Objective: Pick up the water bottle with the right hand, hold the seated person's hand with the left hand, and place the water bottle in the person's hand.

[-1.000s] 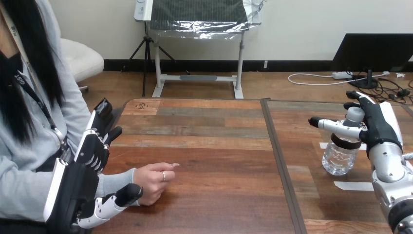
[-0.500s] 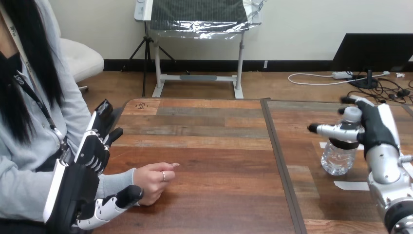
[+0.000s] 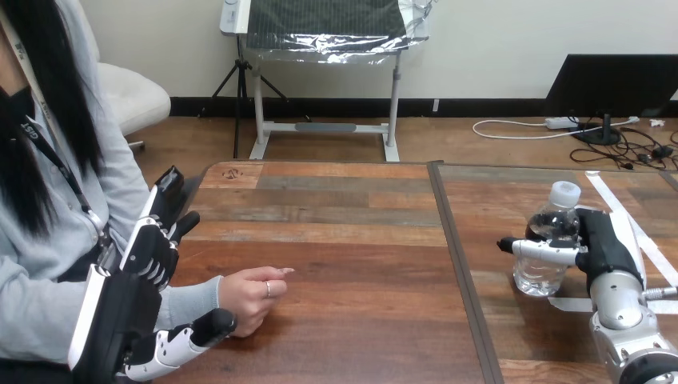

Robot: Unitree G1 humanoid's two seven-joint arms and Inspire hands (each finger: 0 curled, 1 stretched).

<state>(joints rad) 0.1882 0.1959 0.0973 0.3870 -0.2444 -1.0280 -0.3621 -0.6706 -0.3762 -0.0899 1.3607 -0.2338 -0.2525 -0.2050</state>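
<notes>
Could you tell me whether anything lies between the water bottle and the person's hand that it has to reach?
Nothing visible does. Between the water bottle, with the right hand closing around it, and the person's hand there is only bare table, crossed by a flat dark seam.

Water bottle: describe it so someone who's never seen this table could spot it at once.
Find the wooden table and look right of its dark centre seam. There, beside strips of white tape, is a clear water bottle with a white cap, the right hand's thumb across its front. Nothing else there is see-through.
</notes>
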